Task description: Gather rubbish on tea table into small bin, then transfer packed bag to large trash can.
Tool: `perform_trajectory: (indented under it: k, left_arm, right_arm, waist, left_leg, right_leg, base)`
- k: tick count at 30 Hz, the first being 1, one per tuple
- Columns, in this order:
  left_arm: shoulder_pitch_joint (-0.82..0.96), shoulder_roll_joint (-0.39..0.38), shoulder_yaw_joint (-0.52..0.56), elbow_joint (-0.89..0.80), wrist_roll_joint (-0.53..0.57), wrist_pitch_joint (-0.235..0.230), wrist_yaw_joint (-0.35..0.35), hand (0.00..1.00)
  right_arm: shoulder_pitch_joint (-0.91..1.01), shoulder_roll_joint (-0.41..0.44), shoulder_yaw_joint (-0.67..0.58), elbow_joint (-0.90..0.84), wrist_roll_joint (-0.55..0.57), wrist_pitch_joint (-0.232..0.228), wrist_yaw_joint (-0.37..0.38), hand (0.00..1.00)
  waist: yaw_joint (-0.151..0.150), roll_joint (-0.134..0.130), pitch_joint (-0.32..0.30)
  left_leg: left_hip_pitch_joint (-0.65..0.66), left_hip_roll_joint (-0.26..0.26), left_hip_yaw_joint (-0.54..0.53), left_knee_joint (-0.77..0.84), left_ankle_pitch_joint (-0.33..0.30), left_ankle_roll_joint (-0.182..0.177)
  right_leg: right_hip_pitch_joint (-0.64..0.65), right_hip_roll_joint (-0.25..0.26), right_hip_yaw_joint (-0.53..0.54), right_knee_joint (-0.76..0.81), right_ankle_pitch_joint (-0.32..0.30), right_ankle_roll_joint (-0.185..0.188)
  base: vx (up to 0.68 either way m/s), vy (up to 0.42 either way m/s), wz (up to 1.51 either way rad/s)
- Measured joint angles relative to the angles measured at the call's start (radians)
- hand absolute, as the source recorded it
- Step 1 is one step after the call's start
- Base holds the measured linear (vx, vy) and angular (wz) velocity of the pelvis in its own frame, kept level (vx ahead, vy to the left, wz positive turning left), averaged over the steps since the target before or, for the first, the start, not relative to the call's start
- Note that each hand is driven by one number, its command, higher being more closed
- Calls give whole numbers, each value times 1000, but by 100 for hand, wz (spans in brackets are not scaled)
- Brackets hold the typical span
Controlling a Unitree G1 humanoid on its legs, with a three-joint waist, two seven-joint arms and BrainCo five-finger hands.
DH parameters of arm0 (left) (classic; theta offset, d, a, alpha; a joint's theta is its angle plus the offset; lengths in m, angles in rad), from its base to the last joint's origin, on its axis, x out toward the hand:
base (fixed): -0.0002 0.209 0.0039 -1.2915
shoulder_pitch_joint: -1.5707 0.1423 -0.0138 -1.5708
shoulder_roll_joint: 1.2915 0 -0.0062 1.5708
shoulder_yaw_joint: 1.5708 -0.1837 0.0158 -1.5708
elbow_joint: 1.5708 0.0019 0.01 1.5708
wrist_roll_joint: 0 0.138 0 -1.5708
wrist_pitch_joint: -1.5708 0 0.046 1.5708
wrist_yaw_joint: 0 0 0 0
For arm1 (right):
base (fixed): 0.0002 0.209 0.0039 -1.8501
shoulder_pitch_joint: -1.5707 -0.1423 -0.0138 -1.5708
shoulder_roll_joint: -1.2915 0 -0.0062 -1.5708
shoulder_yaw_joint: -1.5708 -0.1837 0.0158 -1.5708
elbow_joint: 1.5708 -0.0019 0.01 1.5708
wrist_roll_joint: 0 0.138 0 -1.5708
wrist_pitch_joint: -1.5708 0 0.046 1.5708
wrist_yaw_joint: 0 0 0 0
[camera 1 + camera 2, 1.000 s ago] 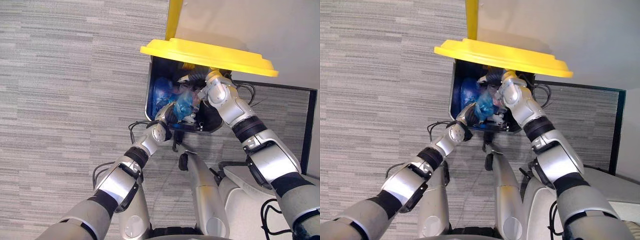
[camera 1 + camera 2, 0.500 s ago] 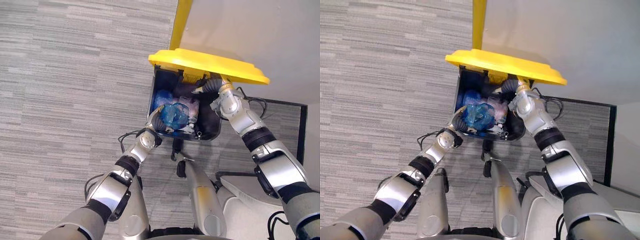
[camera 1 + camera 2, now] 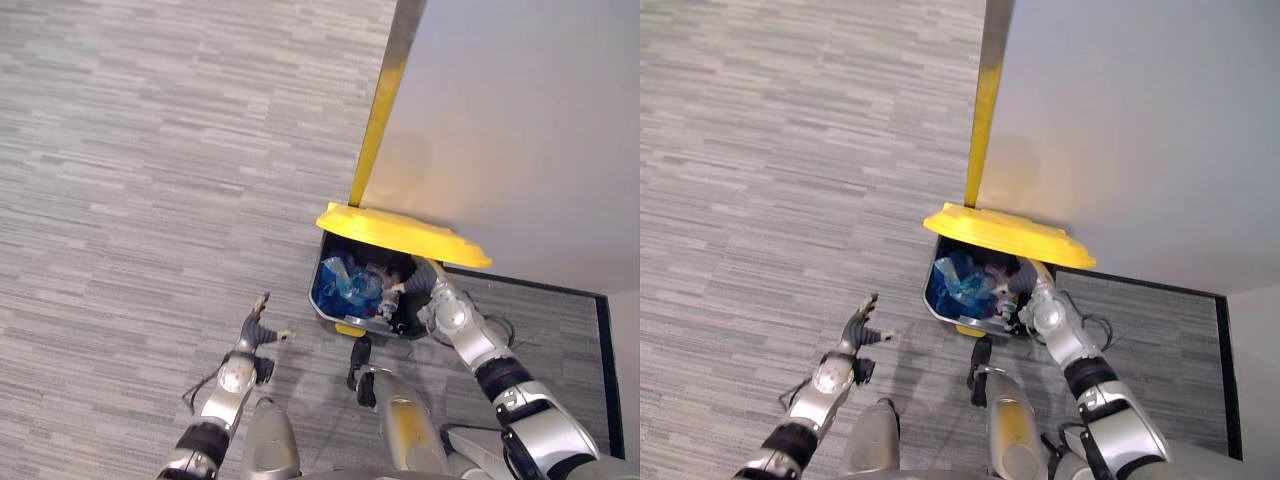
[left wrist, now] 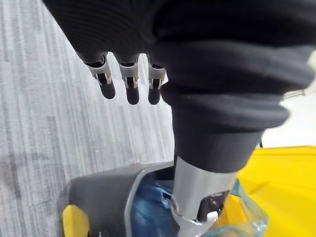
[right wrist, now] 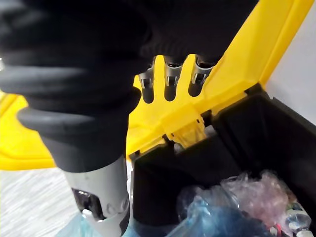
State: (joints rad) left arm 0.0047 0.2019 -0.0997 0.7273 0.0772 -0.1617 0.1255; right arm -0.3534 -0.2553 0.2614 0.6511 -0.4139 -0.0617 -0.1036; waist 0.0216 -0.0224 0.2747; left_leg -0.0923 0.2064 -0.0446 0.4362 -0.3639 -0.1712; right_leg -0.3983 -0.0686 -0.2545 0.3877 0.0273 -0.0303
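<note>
Grey striped carpet [image 3: 120, 200] meets a pale wall [image 3: 520, 120] with a yellow vertical strip [image 3: 378, 120]. Against the wall I see the large trash can [image 3: 321, 295], dark-bodied, its yellow lid [image 3: 400, 233] raised. Inside lies the packed bag [image 3: 345, 285], blue, with crumpled clear and pinkish plastic [image 5: 256, 192] beside it, away from the left hand's side. Right hand [image 3: 418, 278] is at the can's mouth under the lid, fingers [image 5: 168, 79] straight, pointing at the lid's underside; contact I cannot tell. Left hand [image 3: 258, 325] hangs over carpet beside the can, clear of it, fingers straight, holding nothing.
</note>
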Motion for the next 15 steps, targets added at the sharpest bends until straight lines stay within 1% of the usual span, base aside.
perform_trajectory:
  k: [2, 4, 5, 7, 8, 9, 11, 13, 14, 15]
  left_arm:
    - [41, -4, 53, 52, 5, 2, -15, 0]
    - [69, -8, 91, 87, 6, 3, -18, 0]
    - [81, -13, 118, 119, 6, 5, -19, 0]
    - [97, -21, 148, 155, 6, 7, -20, 0]
    - [111, -21, 154, 171, 7, 10, -20, 0]
    - [115, -22, 154, 177, 10, 11, -21, 0]
    - [135, -41, 182, 196, 15, 12, -24, 0]
    - [155, -47, 184, 198, 15, 13, -27, 0]
    - [163, -48, 184, 199, 14, 13, -32, 0]
    - [166, -57, 192, 200, 13, 13, -34, 0]
  right_arm:
    - [50, 25, -22, 2, -8, -1, 2, 0]
    - [88, 39, -37, 4, -11, -1, 6, 0]
    - [106, 47, -48, 10, -11, -1, 15, 0]
    - [138, 64, -65, 19, -9, -1, 20, 0]
    - [158, 74, -69, 30, -5, -1, 19, 0]
    - [164, 78, -70, 37, 1, -1, 20, 0]
    - [198, 97, -80, 41, 24, -2, 20, 0]
    - [214, 101, -80, 42, 33, -2, 20, 0]
    - [226, 101, -84, 42, 46, -4, 20, 0]
    - [253, 101, -109, 42, 60, -5, 19, 0]
  waist:
    - [2, -2, -10]
    - [5, -5, -35]
    - [6, -6, -36]
    - [13, -5, -37]
    - [20, -12, -43]
    - [21, -14, -44]
    - [23, -23, -49]
    - [24, -24, -49]
    - [23, -30, -49]
    - [23, -19, -48]
  left_leg:
    - [38, -1, -3, -3, 0, 0]
    - [46, -7, -3, -3, 1, 0]
    - [69, -14, 1, -3, 1, 0]
    - [107, -21, 13, -2, -1, 4]
    - [121, -31, 23, -1, -2, 6]
    - [126, -35, 25, 0, -1, 8]
    - [141, -54, 53, 17, -2, 20]
    - [141, -59, 80, 45, -11, 34]
    - [138, -67, 96, 62, -13, 39]
    - [128, -55, 125, 62, 4, 71]
  right_leg:
    - [32, -6, -3, 14, -13, 6]
    - [37, -13, -2, 19, -16, 9]
    - [53, -20, 4, 28, -22, 15]
    - [83, -25, 13, 30, -26, 22]
    - [89, -30, 25, 32, -27, 24]
    - [94, -33, 29, 30, -25, 27]
    - [104, -42, 52, 17, -6, 56]
    - [105, -48, 55, 10, 10, 80]
    - [104, -66, 43, 4, 22, 98]
    - [111, -72, 16, -32, 10, 114]
  base:
    - [14, 2, 8]
    - [2, 5, 2]
    - [0, 0, 0]
    - [-52, 39, -10]
    - [-87, 45, -16]
    - [-130, 45, -16]
    - [-180, 55, -31]
    - [-174, 73, -44]
    - [-241, 124, -56]
    - [-252, 87, -53]
